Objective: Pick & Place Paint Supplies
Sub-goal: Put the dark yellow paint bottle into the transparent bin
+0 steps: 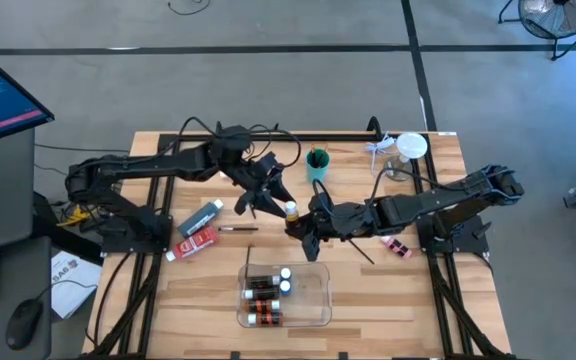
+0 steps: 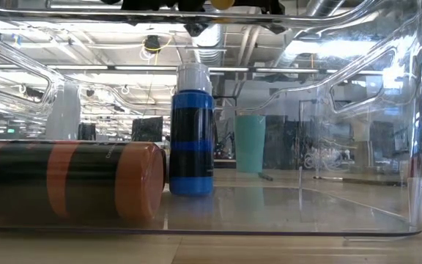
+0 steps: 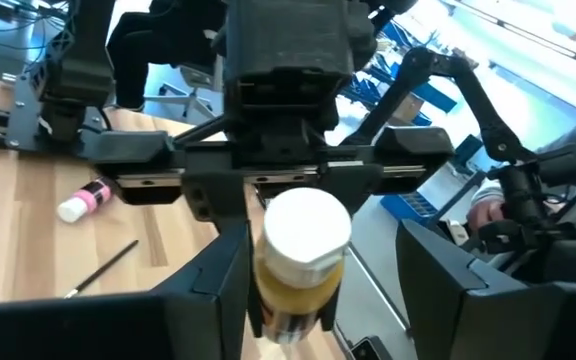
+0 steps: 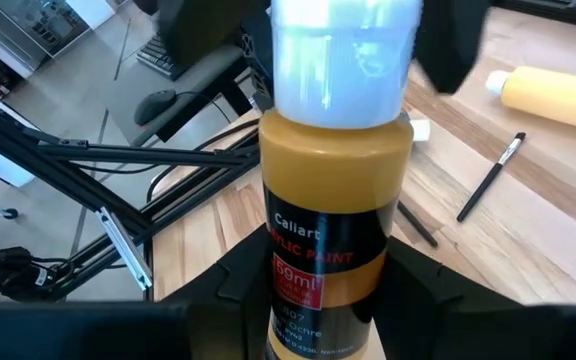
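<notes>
Your right tool (image 1: 298, 226) has its fingers closed on the lower body of the yellow bottle (image 4: 336, 190), holding it in the air above the bench (image 1: 388, 300), cap toward the left arm. Your left tool (image 1: 260, 192) sits at the cap end, fingers (image 3: 208, 290) spread either side of the white cap (image 3: 306, 232), not visibly pressing on it. This looks like a handover.

Risks:
- Letting go on the right before the left has closed drops the bottle.
- A pinch on the cap alone could let it swing or slip.

Around:
- The tray (image 1: 313, 300), just below on the bench, already holds bottles (image 1: 263, 292); two stand upright.
- A brush (image 1: 236, 229) and tubes (image 1: 198, 228) lie beneath the left arm.
- The cup (image 1: 318, 165) stands just behind the tools.
- A pink bottle (image 1: 398, 245) lies under the right arm.
</notes>
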Controlling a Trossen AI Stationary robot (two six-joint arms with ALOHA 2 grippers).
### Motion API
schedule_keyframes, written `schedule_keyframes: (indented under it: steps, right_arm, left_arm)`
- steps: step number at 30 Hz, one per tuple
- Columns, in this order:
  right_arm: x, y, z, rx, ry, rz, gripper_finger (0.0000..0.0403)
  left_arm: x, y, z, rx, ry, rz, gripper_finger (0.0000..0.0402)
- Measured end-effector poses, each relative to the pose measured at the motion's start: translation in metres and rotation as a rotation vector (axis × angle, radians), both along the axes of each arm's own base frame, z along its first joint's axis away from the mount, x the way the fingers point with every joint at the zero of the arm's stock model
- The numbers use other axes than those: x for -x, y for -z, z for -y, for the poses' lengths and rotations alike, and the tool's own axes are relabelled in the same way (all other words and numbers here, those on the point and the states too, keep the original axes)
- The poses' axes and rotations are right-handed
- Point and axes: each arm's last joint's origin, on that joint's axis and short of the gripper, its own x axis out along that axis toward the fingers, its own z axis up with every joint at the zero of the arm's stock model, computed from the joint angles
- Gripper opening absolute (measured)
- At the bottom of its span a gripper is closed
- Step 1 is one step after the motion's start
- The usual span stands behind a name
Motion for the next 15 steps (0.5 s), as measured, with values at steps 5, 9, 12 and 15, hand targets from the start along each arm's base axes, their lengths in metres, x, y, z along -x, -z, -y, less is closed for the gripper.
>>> schedule_keyframes:
  steps: [5, 9, 12, 15]
  right_arm:
    - [-0.0007, 0.0, 0.0032, 0.016, 0.002, -0.002, 0.0129]
    - [-0.0009, 0.0, 0.0041, 0.017, 0.005, -0.002, 0.0129]
    - [-0.0011, 0.0, 0.0046, 0.017, 0.007, -0.002, 0.0129]
    - [-0.001, 0.0, 0.0042, 0.017, 0.006, -0.002, 0.0129]
  left_arm:
    - [-0.0022, 0.0001, 0.0092, -0.025, 0.005, 0.012, 0.0153]
    - [-0.0025, 0.0, 0.009, -0.03, -0.008, 0.014, 0.0148]
    - [-0.0023, 0.0001, 0.0082, -0.03, -0.011, 0.013, 0.0145]
    - [-0.0023, 0.0002, 0.0088, -0.029, -0.003, 0.013, 0.0143]
